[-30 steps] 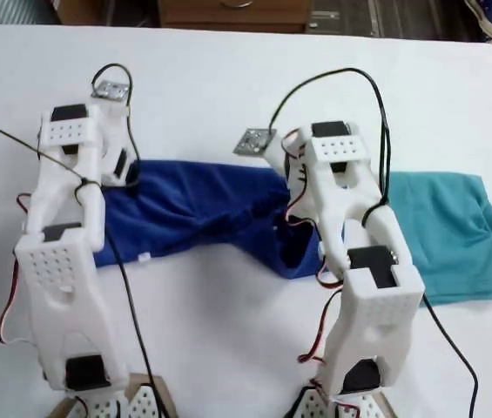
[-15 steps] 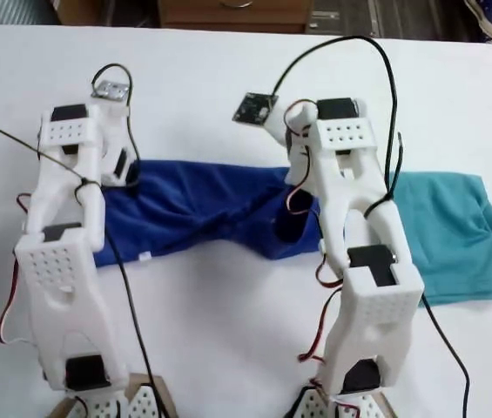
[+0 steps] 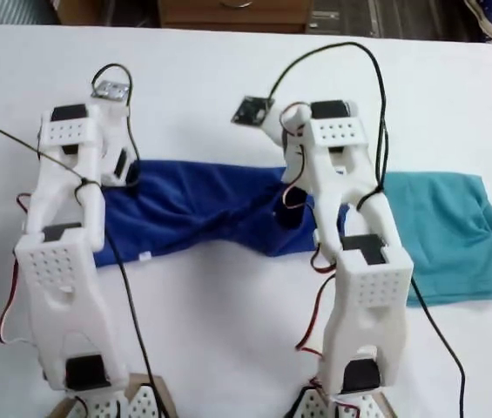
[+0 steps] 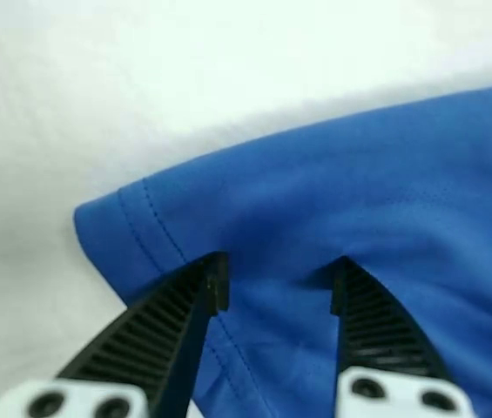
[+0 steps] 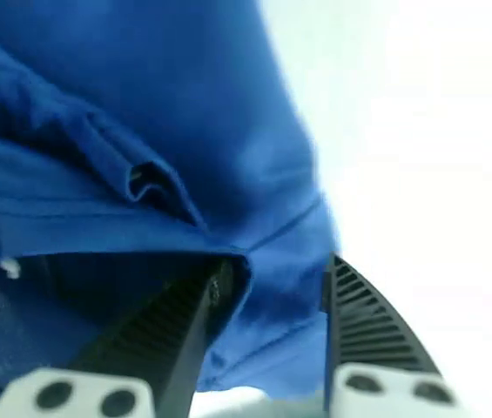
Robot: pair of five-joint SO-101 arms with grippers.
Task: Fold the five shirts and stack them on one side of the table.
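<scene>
Blue shirt [image 3: 202, 213] lies stretched in a twisted band across the middle of the white counter [image 3: 228, 331], with a teal shirt [image 3: 454, 235] near its right end. The left arm's fingers [image 4: 176, 313] stand open astride a hemmed corner; the right arm's fingers [image 5: 359, 322] gape around the opposite edge, clamping nothing. Folding looks barely begun: next, both must close on cloth before lifting.

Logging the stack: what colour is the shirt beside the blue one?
Teal shirt, best in the high view.
</scene>
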